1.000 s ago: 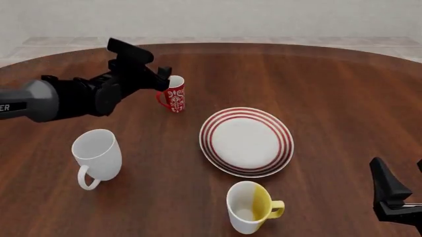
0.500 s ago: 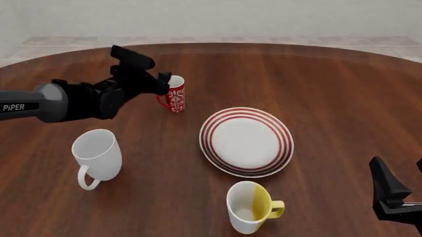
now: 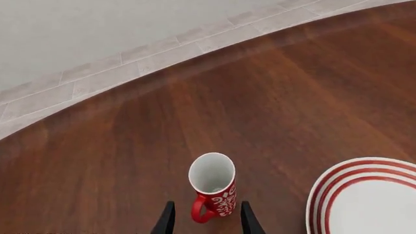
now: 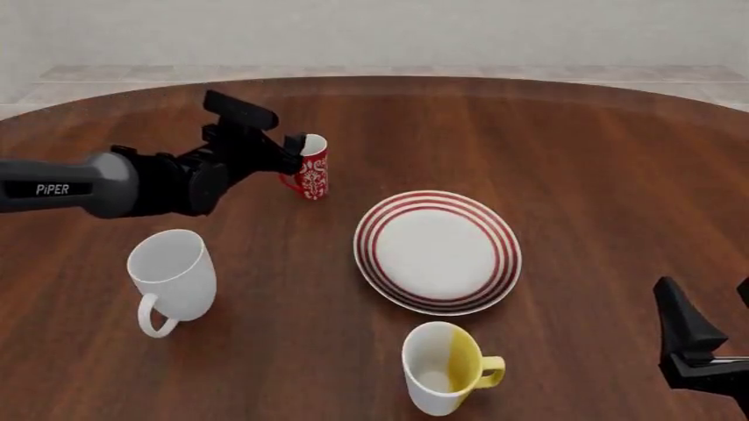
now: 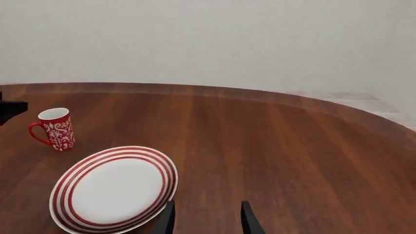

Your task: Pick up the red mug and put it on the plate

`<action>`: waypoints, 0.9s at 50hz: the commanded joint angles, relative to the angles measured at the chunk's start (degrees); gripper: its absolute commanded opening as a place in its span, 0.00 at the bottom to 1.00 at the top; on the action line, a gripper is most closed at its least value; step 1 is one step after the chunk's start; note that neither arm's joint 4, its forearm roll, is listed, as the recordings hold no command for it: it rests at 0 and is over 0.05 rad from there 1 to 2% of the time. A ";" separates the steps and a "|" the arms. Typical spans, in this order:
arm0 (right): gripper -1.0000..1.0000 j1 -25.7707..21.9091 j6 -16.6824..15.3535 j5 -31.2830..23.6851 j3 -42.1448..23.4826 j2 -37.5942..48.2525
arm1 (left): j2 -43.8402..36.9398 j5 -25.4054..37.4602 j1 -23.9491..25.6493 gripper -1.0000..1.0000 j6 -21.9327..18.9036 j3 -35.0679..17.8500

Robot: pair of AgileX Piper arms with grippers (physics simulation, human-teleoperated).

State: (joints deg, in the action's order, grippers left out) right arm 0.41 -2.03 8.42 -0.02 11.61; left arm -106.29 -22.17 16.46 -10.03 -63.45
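Observation:
The red mug (image 4: 311, 167) stands upright on the table, left of and beyond the plate (image 4: 437, 252). My left gripper (image 4: 288, 149) is at the mug's left side, level with its rim. In the left wrist view the red mug (image 3: 213, 187) stands just past the fingertips of my open left gripper (image 3: 206, 204), with its handle pointing back into the gap. A part of the plate (image 3: 364, 195) shows beside it. Low at the right, my right gripper (image 4: 708, 303) is open and holds nothing. The right wrist view shows the red mug (image 5: 57, 129) and the plate (image 5: 114, 187) well beyond my right gripper (image 5: 206, 207).
A larger plain white mug (image 4: 174, 276) stands at the near left, under the left arm's line. A white-and-yellow mug (image 4: 443, 367) stands near the front edge, just in front of the plate. The round wooden table (image 4: 585, 158) ends at a pale tiled floor behind.
The left arm has reached a little further right and the gripper has closed in on the red mug's left side. The mug and the right arm have not moved.

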 commanded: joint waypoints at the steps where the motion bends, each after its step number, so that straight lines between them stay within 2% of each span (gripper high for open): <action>1: 1.00 -0.08 -0.13 0.76 -0.04 0.99 | -1.89 -0.72 -0.39 1.00 0.16 -0.72; 45: 1.00 -0.17 -0.89 1.15 -0.01 1.73 | -5.44 -2.08 -2.51 1.00 0.60 -2.30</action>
State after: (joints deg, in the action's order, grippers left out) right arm 0.22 -2.80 9.82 -0.03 13.58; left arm -111.17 -23.93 14.31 -9.37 -65.58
